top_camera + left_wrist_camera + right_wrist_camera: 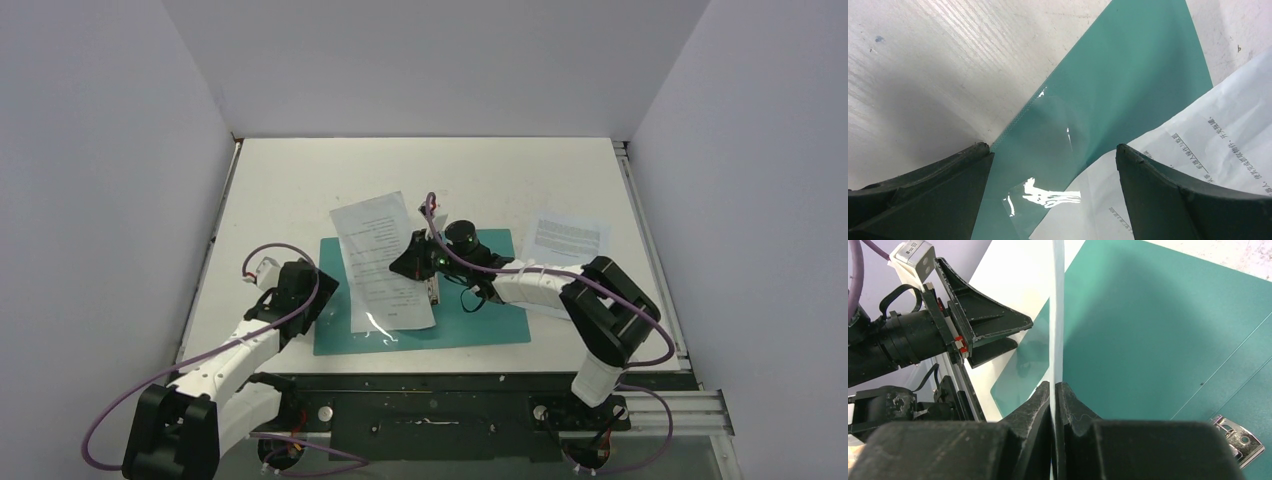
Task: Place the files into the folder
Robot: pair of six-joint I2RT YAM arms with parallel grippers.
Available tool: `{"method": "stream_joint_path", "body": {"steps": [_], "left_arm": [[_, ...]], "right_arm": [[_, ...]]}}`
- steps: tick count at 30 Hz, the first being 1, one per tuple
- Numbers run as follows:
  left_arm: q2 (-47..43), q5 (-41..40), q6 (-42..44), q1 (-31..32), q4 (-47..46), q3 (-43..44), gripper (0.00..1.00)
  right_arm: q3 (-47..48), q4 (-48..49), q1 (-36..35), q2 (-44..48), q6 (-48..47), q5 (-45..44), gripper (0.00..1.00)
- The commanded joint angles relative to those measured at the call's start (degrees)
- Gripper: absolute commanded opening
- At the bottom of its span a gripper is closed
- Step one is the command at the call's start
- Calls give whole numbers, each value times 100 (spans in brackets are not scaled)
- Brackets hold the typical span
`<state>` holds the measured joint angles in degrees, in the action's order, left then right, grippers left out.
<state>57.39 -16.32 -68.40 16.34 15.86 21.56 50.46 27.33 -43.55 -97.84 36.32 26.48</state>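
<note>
The teal folder (480, 315) lies open and flat on the table. A white printed sheet (380, 250) lies slanted across its left half, with a glossy clear sleeve (385, 322) at its near end. My right gripper (405, 260) is shut on this sheet's right edge, which stands edge-on between the pads in the right wrist view (1057, 315). My left gripper (318, 292) is open and empty over the folder's left edge; its view shows the folder (1128, 75), the sleeve (1048, 150) and the sheet (1208, 135). A second printed sheet (566, 238) lies on the table to the right.
A metal clip (432, 290) sits on the folder's middle fold, also in the right wrist view (1238, 437). White walls enclose the table on three sides. The arms' base rail (440, 395) runs along the near edge.
</note>
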Motion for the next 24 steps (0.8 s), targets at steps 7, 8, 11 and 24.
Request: {"method": "stream_joint_path", "body": {"steps": [7, 8, 11, 24], "left_arm": [[94, 435, 2, -23, 365, -241, 96], [89, 448, 10, -22, 365, -234, 96], [78, 479, 26, -19, 384, -216, 96], [-17, 575, 55, -23, 440, -185, 96]], "right_arm": [[-157, 1092, -99, -259, 393, 147, 5], [-171, 1155, -108, -285, 427, 154, 5], [-198, 1326, -148, -403, 537, 202, 5], [-211, 2044, -363, -930, 1049, 260, 5]]}}
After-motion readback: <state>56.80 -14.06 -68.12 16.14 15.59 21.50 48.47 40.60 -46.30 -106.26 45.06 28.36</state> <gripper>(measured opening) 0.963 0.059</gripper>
